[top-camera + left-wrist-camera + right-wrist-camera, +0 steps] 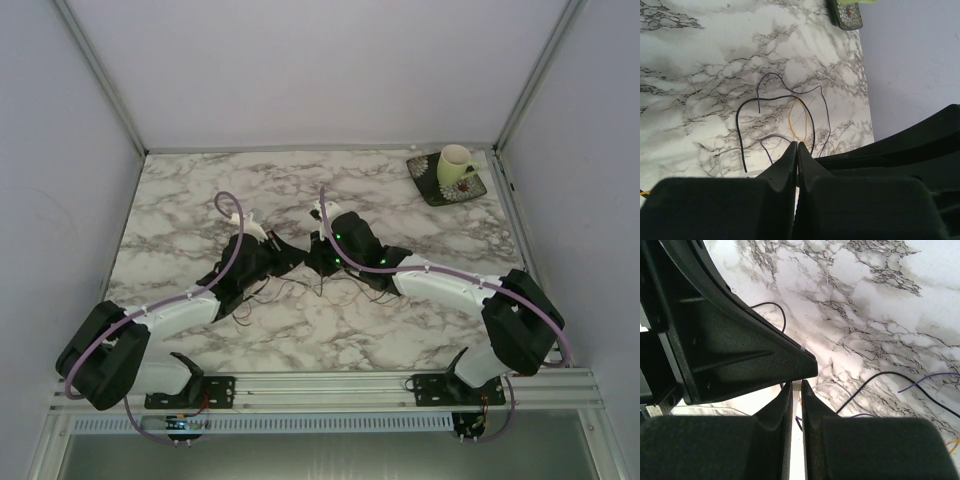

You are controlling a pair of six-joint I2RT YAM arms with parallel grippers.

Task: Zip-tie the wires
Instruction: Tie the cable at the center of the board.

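Zip-tying stage: judged mid-task; the wires (775, 97) lie loose, not cinched into 1 bundle in any view.
Wires, place: middle of the tabletop (200, 200), under and around the spot where the 2 arms meet.
Wires, make-up: black, purple and orange strands in open loops, lying flat.
Wires, direction: in the left wrist view the loops fan out just ahead of the left fingertips. In the right wrist view, strands run off to either side of the right tips.
Wires, axis: no single long axis. In the top view the spread runs roughly side to side, parallel to the near edge.
Nearer arm: neither clearly; both sets of tips sit over the wires, close to each other.
Left gripper (796, 147): fingers pressed together tip to tip. Whether a strand or tie is pinched between them, cannot tell.
Right gripper (796, 387): jaws almost together, leaving a thin pale slit. Cannot tell whether that is a tie strip or the tabletop showing through. The left gripper's black body crowds just above it.
Pale loop (727, 154): thin, whitish, on the tabletop just beside the left fingers; possibly the zip tie, too faint to confirm.
Next move (judgement): the strands must be gathered toward 1 line before a tie can close round them.
Risk (judgement): strands this thin may slip from closed tips, and the 2 grippers are near enough to collide.
Other: mug (455, 163) on a plate (432, 190) at the far right corner, well apart.
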